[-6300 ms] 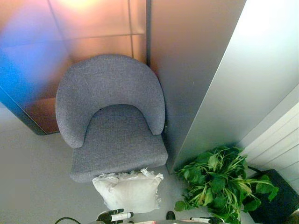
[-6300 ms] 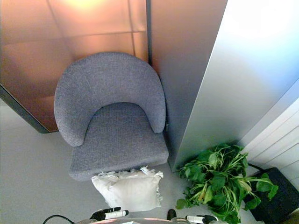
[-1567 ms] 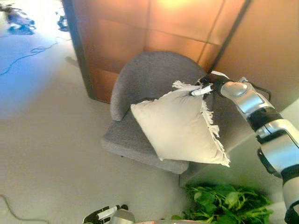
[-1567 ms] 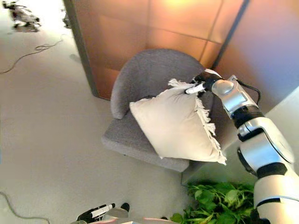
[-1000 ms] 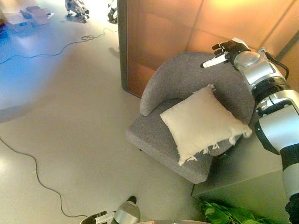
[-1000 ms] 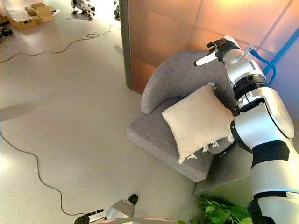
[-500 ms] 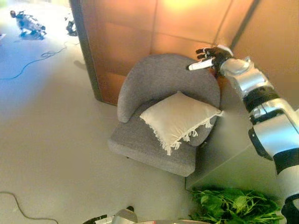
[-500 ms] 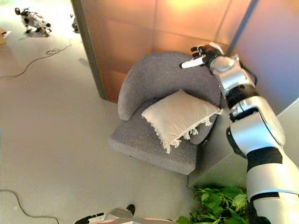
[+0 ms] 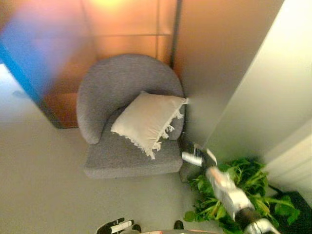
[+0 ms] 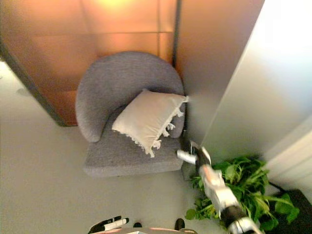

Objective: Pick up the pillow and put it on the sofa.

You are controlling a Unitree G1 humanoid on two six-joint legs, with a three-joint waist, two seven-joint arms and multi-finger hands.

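Note:
The cream fringed pillow [image 9: 146,122] lies tilted on the grey round-backed armchair [image 9: 109,87], leaning against its backrest and right arm, with no hand touching it. My right hand [image 9: 193,157] hovers off the chair's front right corner, apart from the pillow, with its white-tipped finger stretched out toward the chair and nothing in it. Its arm runs down to the lower right over the plant. My left hand [image 9: 115,226] shows at the bottom edge, fingers relaxed and holding nothing.
A leafy green plant [image 9: 253,183] stands on the floor right of the chair, under my right arm. Copper wall panels [image 9: 126,24] rise behind the chair, and a pale wall [image 9: 253,87] closes the right side. A dark mat [image 9: 300,212] lies at the lower right corner.
My right arm has lifted away from the chair's backrest to beside its front right corner. The pillow stays on the chair. The whole view has swung round.

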